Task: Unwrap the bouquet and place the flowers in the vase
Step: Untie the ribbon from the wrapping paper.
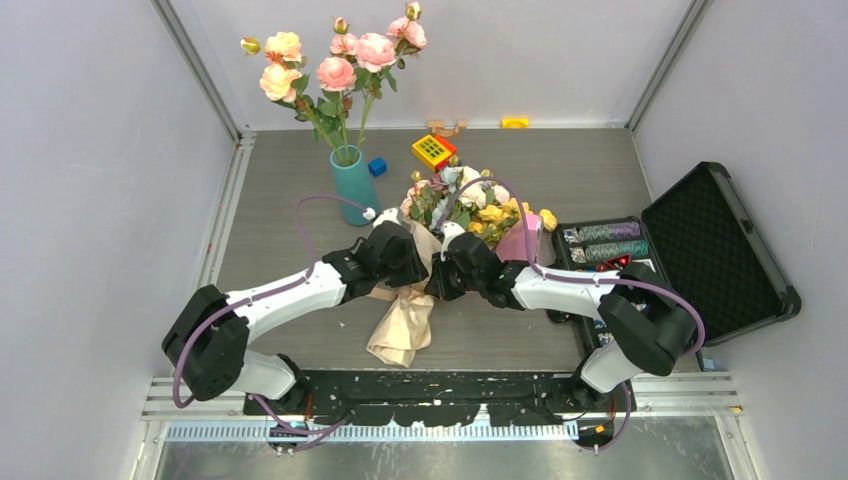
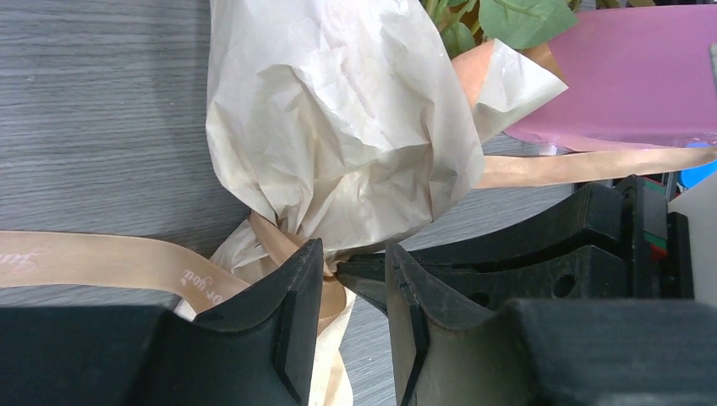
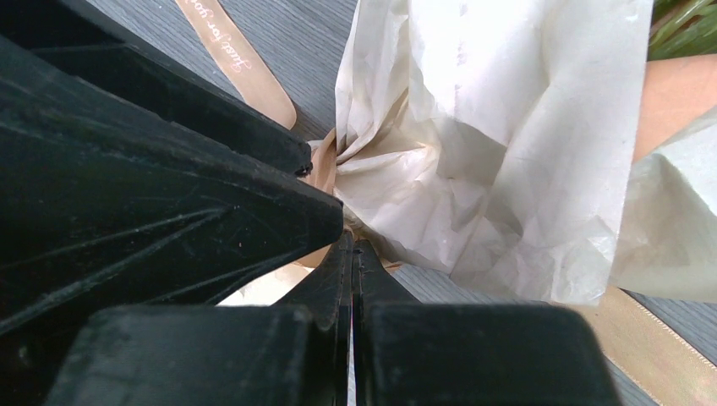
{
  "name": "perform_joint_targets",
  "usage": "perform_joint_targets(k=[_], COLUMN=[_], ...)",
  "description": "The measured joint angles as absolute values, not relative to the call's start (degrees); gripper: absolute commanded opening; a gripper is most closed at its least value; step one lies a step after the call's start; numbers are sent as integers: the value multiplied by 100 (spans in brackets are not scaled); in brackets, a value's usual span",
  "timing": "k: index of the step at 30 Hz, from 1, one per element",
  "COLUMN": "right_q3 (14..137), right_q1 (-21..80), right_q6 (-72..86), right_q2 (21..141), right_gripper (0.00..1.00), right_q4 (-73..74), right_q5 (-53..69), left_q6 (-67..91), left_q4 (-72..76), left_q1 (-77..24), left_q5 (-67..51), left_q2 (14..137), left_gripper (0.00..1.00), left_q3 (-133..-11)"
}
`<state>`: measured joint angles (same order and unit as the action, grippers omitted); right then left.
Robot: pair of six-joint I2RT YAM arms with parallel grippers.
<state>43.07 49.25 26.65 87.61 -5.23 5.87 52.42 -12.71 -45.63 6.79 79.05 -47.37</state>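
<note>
Mid-frame in the top view: bouquet [image 1: 455, 205] on its side on the grey table [image 1: 290, 190], blooms toward upper right, crumpled tan wrap trailing toward lower centre. Small flowers [image 1: 482, 203] in yellow, white and pink with green leaves, fanned out against a pink box [image 1: 520, 243].

In the left wrist view, pale crinkled paper [image 2: 338, 127] across upper centre. Cinched to a narrow neck by tan ribbon [image 2: 101, 258] with white script, loose ends off the left and right edges.

At that neck, left gripper [image 2: 355, 258]: jaws parted, one either side of the tie, finger [image 2: 292, 313] at frame left against the ribbon knot. Pinch or mere contact, cannot tell.

Opposite it, right gripper [image 3: 353, 245]: jaws clenched flat together, tips at the same knot and poking into the left one's gap. Ribbon nipped or not, cannot tell.

Left arm [image 1: 280, 295] out of lower left, elbow folded low, forearm stretched up-right to centre. Right arm [image 1: 570, 290] mirrored from lower right, forearm reaching left. Both wrists low over the table, meeting in a shallow V.

Up and left of the bouquet, near but apart: teal vase [image 1: 352, 185], upright, holding tall pink and peach roses [image 1: 340, 65]. Beyond, a blue cube [image 1: 377, 167] and yellow keypad toy [image 1: 433, 150]. Right edge: open black case [image 1: 715, 250], foam-lined lid laid back.
</note>
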Motion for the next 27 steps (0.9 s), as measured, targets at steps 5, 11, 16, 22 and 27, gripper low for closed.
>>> perform_joint_targets(k=[5, 11, 16, 22, 27], right_q3=[4305, 4294, 4283, 4283, 4283], right_q1=[4925, 4925, 4925, 4925, 4925], right_q6=[2665, 2665, 2665, 2665, 2665], right_q2=[8761, 8761, 8761, 8761, 8761], right_gripper=[0, 0, 0, 0, 0], right_q4=[-526, -539, -558, -558, -558], right_q5=[585, 585, 585, 585, 585], left_q6=[5382, 5529, 5579, 5662, 5664], left_q4=[-1223, -1227, -1264, -1288, -1361], left_q1=[-4563, -4563, -4563, -4563, -4565], left_q5=[585, 528, 523, 523, 528], left_q2=[7905, 7894, 7802, 7710, 7710], left_gripper=[34, 34, 34, 34, 35], left_q3=[-4672, -4458, -4362, -4353, -4324])
